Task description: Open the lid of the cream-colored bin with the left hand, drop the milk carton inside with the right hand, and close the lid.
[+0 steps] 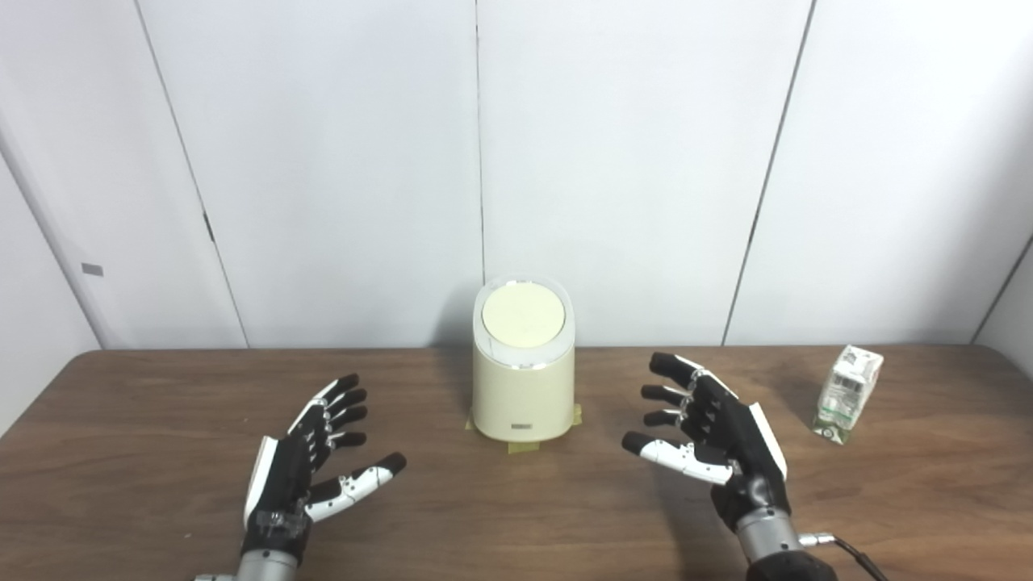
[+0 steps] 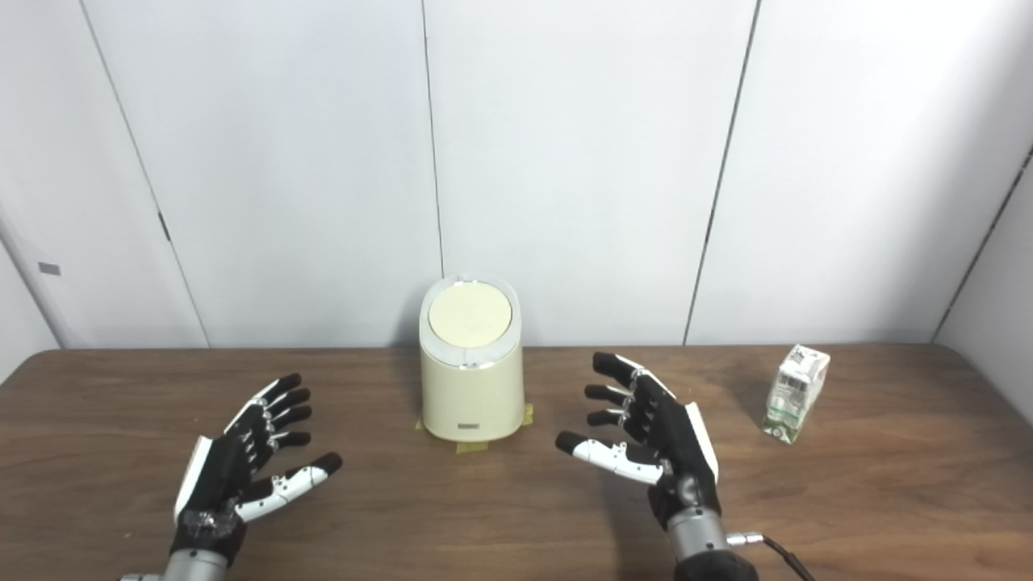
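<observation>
Both my hands empty, fingers spread: left hand (image 1: pixel 311 464), right hand (image 1: pixel 714 432) flank bin (image 1: pixel 523 387), mid worktop (image 1: pixel 161 420). Lid (image 1: pixel 522 315) shut. Carton (image 1: pixel 847 394) far right, tilted: clumsy grasp could topple it. Hard lid push might shift bin despite tape (image 1: pixel 523 445).

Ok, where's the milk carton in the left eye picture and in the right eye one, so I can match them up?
Left eye view: the milk carton stands tilted near the table's far right, close to the picture's right edge.
Right eye view: the milk carton sits further in from the right edge.
Shared landmark: the cream-colored bin, lid closed, at table centre, left of the carton in both.
</observation>
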Controlling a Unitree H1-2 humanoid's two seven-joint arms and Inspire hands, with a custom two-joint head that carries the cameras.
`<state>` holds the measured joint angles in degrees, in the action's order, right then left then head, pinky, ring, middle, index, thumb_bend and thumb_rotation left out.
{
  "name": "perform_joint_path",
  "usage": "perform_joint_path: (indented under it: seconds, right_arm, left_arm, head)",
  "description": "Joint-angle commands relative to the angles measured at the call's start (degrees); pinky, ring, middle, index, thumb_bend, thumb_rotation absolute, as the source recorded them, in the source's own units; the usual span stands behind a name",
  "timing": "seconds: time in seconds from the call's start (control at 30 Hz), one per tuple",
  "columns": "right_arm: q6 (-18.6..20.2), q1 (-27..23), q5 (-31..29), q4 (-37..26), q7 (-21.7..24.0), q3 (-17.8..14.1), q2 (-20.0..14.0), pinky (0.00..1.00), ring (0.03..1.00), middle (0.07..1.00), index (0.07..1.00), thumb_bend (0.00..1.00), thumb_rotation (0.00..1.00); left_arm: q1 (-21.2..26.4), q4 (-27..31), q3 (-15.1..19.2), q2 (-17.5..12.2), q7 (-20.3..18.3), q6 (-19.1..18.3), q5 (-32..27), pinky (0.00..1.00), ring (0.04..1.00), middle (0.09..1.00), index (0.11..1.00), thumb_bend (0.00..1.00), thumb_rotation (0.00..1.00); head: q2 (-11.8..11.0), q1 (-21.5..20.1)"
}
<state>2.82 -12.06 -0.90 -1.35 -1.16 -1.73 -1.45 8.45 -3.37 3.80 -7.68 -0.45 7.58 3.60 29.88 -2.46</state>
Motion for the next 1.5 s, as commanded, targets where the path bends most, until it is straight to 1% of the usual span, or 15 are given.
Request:
perform_joint_path:
  seconds: [0.0,0.43,0.5,0.57,0.63,0.7,0.77,0.87,0.93,1.0,1.07,1.17,1.27,1.37,1.47]
  right_arm:
    - [-1.33,-2.28,0.36,-1.67,0.10,0.15,-0.13,0.55,0.683,0.791,0.732,0.76,0.00]
    - [-1.60,-2.42,-0.23,-0.93,0.13,-0.06,0.19,0.55,0.663,0.787,0.728,0.76,0.00]
    - [-1.57,-2.52,-0.14,-0.55,0.07,-0.03,0.19,0.55,0.660,0.787,0.727,0.76,0.00]
    - [-1.66,-2.56,0.53,-0.22,-0.09,0.17,0.02,0.57,0.662,0.787,0.730,0.77,0.00]
    - [-1.97,-2.58,1.16,0.06,-0.15,0.38,-0.20,0.58,0.662,0.787,0.734,0.76,0.00]
    - [-2.29,-2.64,1.38,0.44,-0.12,0.42,-0.30,0.58,0.664,0.788,0.735,0.76,0.00]
    - [-2.55,-2.68,1.33,0.76,0.03,0.32,-0.32,0.59,0.666,0.787,0.736,0.76,0.00]
    - [-2.82,-2.72,1.26,1.09,0.03,0.18,-0.28,0.58,0.664,0.790,0.736,0.75,0.00]
    - [-2.88,-2.73,1.29,1.08,0.02,0.16,-0.26,0.59,0.664,0.791,0.735,0.76,0.00]
    - [-2.66,-2.71,1.17,0.91,0.01,0.13,-0.13,0.60,0.666,0.791,0.736,0.75,0.00]
    - [-2.50,-2.75,1.18,0.85,-0.11,0.09,-0.01,0.59,0.672,0.795,0.740,0.76,0.00]
    - [-2.55,-2.77,0.99,0.89,-0.20,0.00,0.19,0.59,0.674,0.796,0.739,0.76,0.00]
    - [-2.51,-2.76,0.97,0.76,-0.29,-0.01,0.34,0.59,0.663,0.788,0.735,0.76,0.00]
    - [-2.45,-2.76,1.33,0.52,-0.50,0.12,0.39,0.61,0.661,0.789,0.730,0.75,0.00]
    - [-2.37,-2.79,1.25,0.29,-0.77,0.18,0.61,0.59,0.655,0.787,0.729,0.75,0.00]
  left_arm:
    - [2.27,0.69,0.14,-0.50,-0.02,1.95,-0.65,0.69,0.800,0.834,0.864,0.75,0.09]
    - [2.46,0.12,-0.04,-0.37,0.29,2.35,-0.48,0.71,0.803,0.828,0.859,0.76,0.10]
    - [2.74,0.38,-0.22,-0.29,0.73,2.20,0.43,0.76,0.819,0.835,0.864,0.76,0.14]
    - [3.36,1.27,-0.47,-0.10,1.29,1.45,1.59,0.83,0.844,0.848,0.878,0.80,0.24]
    - [4.40,2.10,-0.69,0.22,1.74,0.23,2.64,0.88,0.886,0.882,0.907,0.84,0.31]
    - [6.65,3.54,-1.10,0.53,1.65,-3.41,3.59,0.94,0.936,0.929,0.951,0.87,0.36]
    - [9.13,4.33,-1.58,0.67,1.59,-6.58,4.84,0.99,0.978,0.967,0.990,0.89,0.39]
    - [13.42,4.82,-2.66,0.81,2.40,-11.58,8.44,1.00,0.998,0.996,0.999,0.91,0.41]
    - [16.47,4.56,-3.27,1.26,3.39,-15.08,10.62,0.98,1.000,0.998,1.000,0.91,0.40]
    - [19.59,3.90,-3.74,1.77,3.97,-17.92,11.93,0.94,1.000,1.000,1.000,0.92,0.39]
    - [22.46,2.74,-4.08,2.24,4.27,-19.30,12.40,0.92,1.000,1.000,1.000,0.90,0.35]
    - [25.89,0.87,-4.80,2.56,4.93,-20.55,13.90,0.91,1.000,1.000,1.000,0.90,0.34]
    - [28.95,-1.36,-5.79,2.70,5.80,-21.29,15.68,0.93,1.000,1.000,1.000,0.90,0.36]
    - [31.48,-3.79,-6.67,3.00,6.61,-21.49,16.83,0.89,1.000,1.000,1.000,0.91,0.36]
    - [33.51,-5.71,-7.54,3.27,7.43,-22.41,18.43,0.86,1.000,1.000,1.000,0.91,0.37]
  head:
    - [0.02,-0.04]
    - [-0.51,0.24]
    - [-0.82,0.28]
    - [-0.94,0.30]
    - [-1.07,0.30]
    - [-1.27,0.38]
    - [-1.36,0.45]
    - [-1.56,0.58]
    - [-1.61,0.63]
    - [-1.67,0.57]
    - [-1.67,0.51]
    - [-1.66,0.43]
    - [-1.64,0.53]
    - [-1.66,0.38]
    - [-1.60,0.00]
